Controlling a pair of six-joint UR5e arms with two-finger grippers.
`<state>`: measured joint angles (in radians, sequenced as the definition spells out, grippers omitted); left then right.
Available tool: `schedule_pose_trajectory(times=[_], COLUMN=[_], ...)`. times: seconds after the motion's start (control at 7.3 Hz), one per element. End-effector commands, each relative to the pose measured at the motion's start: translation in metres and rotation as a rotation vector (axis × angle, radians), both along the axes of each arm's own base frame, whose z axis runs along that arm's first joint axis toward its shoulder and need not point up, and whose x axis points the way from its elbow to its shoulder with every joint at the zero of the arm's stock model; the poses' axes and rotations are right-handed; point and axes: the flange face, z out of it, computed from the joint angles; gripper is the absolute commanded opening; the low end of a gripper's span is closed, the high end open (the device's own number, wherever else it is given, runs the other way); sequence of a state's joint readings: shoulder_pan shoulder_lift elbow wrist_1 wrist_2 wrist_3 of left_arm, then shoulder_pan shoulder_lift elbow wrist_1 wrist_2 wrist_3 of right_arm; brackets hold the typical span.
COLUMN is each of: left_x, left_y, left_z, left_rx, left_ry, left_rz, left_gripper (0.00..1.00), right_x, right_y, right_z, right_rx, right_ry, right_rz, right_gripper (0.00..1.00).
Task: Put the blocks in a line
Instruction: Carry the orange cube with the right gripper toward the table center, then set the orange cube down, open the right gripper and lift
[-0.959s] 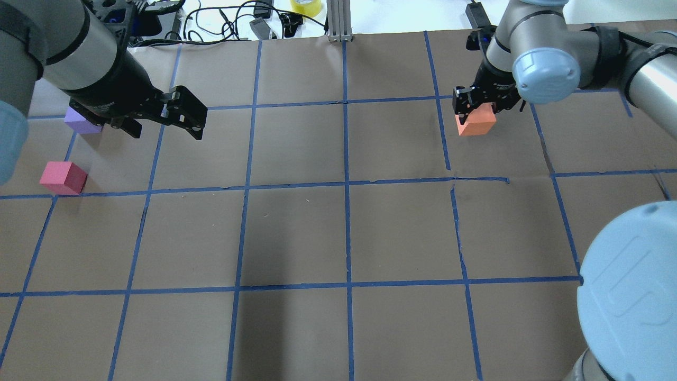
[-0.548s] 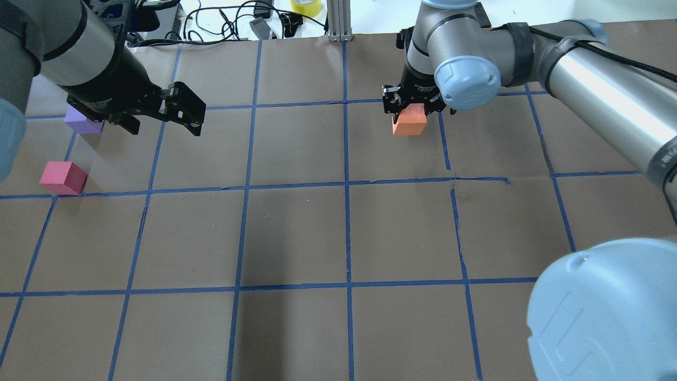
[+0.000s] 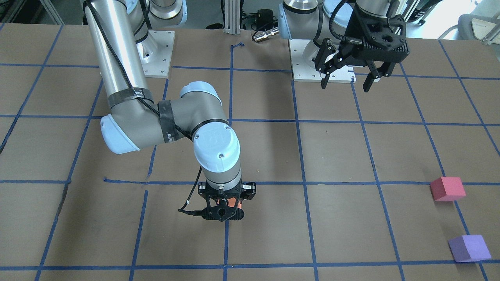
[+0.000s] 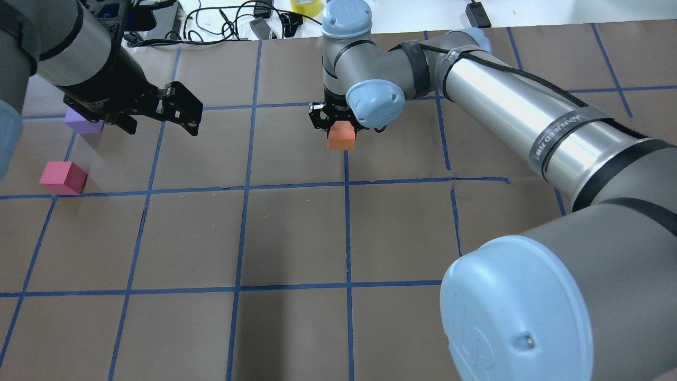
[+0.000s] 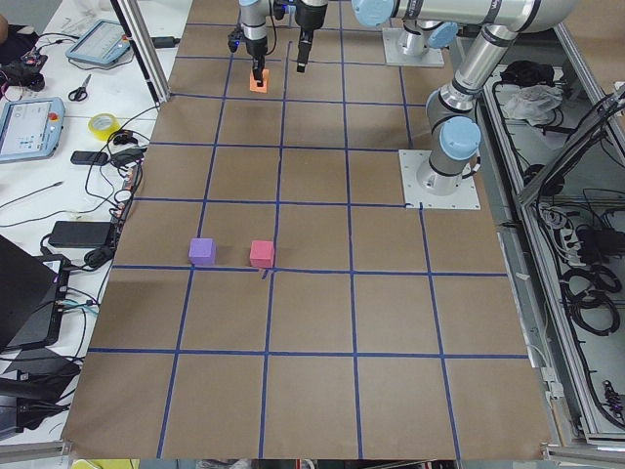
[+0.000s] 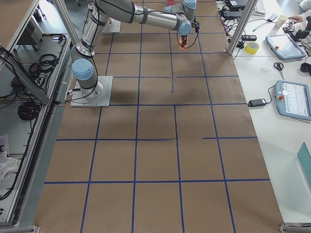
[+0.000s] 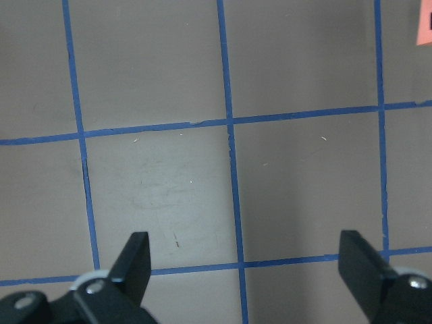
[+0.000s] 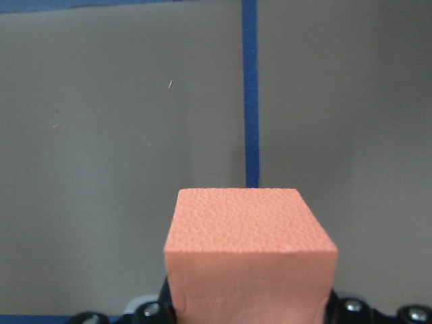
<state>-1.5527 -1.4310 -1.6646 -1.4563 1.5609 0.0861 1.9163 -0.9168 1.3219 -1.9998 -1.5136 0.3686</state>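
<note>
The right gripper (image 4: 340,126) clamps the orange block (image 4: 341,139); the left gripper (image 4: 163,124) stands apart. If released here, the block may land well apart from the red block (image 4: 63,177) and the purple block (image 4: 80,124) at the left.

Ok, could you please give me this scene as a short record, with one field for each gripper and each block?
right gripper: jaws shut on the orange block, near the middle of the table
left gripper: jaws open, empty, above the table
orange block: held by the right gripper
red-pink block: free on the table, far on the robot's left side
purple block: free on the table, near the red-pink block but apart from it, farther from the robot
line of blocks: not yet made
</note>
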Motion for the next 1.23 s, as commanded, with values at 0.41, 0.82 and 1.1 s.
schedule_pose_trajectory(times=[0.41, 0.82, 1.1], left_x=[0.002, 0.004, 0.004], left_y=[0.0, -0.002, -0.002], left_z=[0.004, 0.002, 0.004], left_rx=[-0.007, -0.005, -0.007], left_ry=[-0.003, -0.016, -0.011], left_rz=[0.002, -0.056, -0.054], left_gripper=[1.0, 1.0, 1.0], right_x=[0.017, 0.018, 0.019], right_y=[0.015, 0.015, 0.015], right_z=[-0.05, -0.046, -0.039], right_rx=[0.061, 0.05, 0.039], right_ry=[0.048, 0.042, 0.027], right_rz=[0.036, 0.069, 0.072], right_gripper=[0.1, 0.13, 0.19])
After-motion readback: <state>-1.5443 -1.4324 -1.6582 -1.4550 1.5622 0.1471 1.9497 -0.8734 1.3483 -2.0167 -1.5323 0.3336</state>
